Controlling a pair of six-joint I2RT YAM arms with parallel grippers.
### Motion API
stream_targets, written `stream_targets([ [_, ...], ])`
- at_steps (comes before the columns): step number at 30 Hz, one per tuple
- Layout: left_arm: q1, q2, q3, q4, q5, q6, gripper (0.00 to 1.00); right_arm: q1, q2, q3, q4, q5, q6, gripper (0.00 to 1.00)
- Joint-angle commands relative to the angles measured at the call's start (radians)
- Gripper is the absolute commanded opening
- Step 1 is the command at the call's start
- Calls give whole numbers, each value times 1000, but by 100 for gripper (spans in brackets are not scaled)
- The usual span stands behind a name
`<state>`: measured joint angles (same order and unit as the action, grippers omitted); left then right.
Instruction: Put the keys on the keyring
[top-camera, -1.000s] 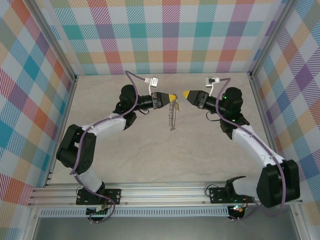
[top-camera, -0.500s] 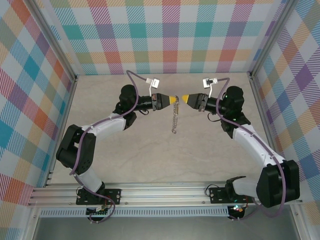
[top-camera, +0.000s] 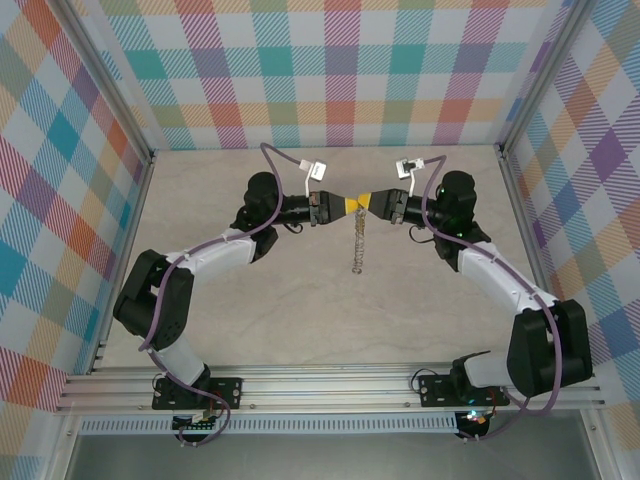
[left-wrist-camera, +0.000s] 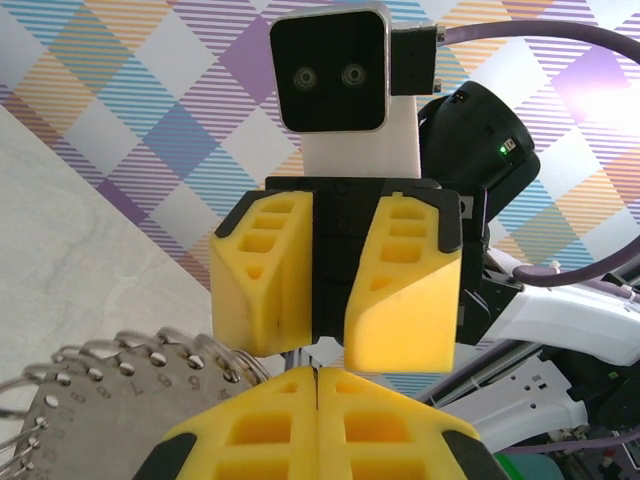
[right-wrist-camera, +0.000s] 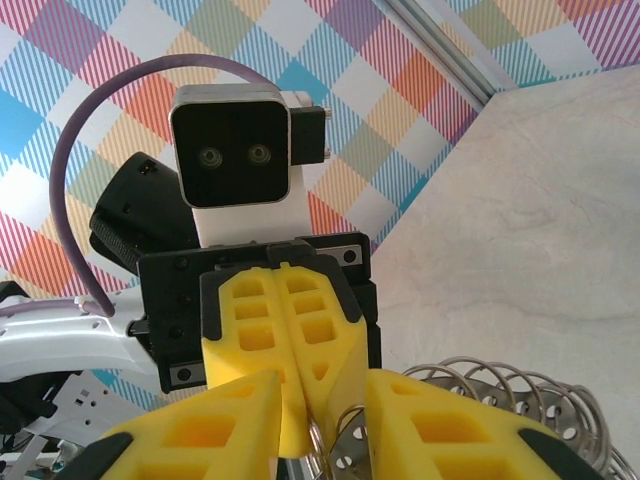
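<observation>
Above the table (top-camera: 250, 290), one keyring (top-camera: 358, 245) in the clamped left gripper (top-camera: 351, 205), right gripper (top-camera: 366, 203) narrowly agape

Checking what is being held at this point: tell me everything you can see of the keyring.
The keyring is a thin, silvery metal plate with small rings, and it looks stiff. In the top view it runs as a narrow strand from the spot where the left tool and right tool meet tip to tip, trailing toward the near edge and held out stiffly, edge-on. Its far end sits at the shut left tool's tips, and the right tool's fingers stand apart around that spot. Whether a key is on it cannot be told.
</observation>
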<state>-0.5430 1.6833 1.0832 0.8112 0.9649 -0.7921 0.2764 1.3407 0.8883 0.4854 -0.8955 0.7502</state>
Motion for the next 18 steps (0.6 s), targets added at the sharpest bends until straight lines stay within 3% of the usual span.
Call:
stream_targets([
  [1,-8,-37,38,36,8,19,0,9,5,-1,56,-36,4,26],
  [4,-8,-36,37,36,3,21,0,10,-2,-13,56,-39,4,25],
  [8,-8,-34,38,33,3,21,0,11,-27,-28,43,-24,-1,33],
  [18,-8,-41,35,28,-6,27,0,10,-70,-44,7,-18,-17,22],
])
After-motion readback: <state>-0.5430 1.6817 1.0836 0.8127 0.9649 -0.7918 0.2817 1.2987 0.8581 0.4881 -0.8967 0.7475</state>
